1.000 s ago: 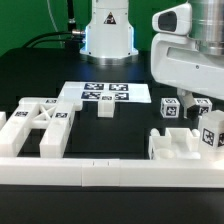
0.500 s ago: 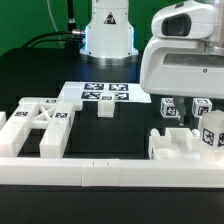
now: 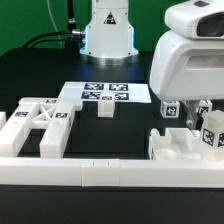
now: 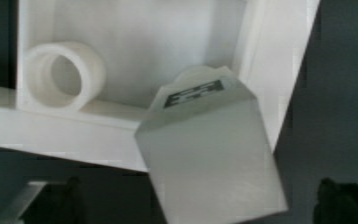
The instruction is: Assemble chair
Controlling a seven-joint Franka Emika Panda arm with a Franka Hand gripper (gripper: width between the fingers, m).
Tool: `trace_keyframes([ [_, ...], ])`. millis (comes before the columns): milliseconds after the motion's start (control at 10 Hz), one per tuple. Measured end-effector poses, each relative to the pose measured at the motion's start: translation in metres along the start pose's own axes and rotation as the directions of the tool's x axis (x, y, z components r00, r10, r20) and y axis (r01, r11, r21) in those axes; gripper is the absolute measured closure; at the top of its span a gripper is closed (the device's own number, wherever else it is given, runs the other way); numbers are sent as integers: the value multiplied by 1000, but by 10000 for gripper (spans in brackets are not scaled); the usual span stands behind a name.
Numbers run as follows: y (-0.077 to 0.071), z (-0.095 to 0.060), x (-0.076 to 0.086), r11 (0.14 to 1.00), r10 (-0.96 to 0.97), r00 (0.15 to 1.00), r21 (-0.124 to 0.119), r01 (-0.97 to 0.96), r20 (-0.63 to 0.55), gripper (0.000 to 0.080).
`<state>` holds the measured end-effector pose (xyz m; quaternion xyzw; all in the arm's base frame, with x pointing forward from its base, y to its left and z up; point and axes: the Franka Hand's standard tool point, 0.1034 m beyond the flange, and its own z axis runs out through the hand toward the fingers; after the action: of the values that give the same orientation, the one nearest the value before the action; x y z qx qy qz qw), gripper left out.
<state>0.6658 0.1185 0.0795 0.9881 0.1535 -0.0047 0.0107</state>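
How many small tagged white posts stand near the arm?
3: first post under the arm, second post beside it, third post at the exterior view's right edge; more may be hidden.

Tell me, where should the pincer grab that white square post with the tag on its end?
Probably take the white plastic square post across its two flat long sides, mid-length, coming from above: those faces look parallel, and the open pincer hangs with a finger either side.

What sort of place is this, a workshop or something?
Most likely a robotics lab bench: a robot arm at a black table, a marker board of printed tags, and tagged white chair parts laid out.
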Motion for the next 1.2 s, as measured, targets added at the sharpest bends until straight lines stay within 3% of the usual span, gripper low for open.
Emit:
trace_keyframes([
  [200, 1, 0, 0, 1000, -30, 1000, 0, 30, -2, 176],
  [400, 1, 0, 0, 1000, -28, 1000, 0, 28, -2, 518],
  [800, 1, 0, 0, 1000, 12, 1000, 2, -12, -2, 517],
  [1200, 3, 0, 3, 905, 423, 906, 46, -422, -16, 517],
])
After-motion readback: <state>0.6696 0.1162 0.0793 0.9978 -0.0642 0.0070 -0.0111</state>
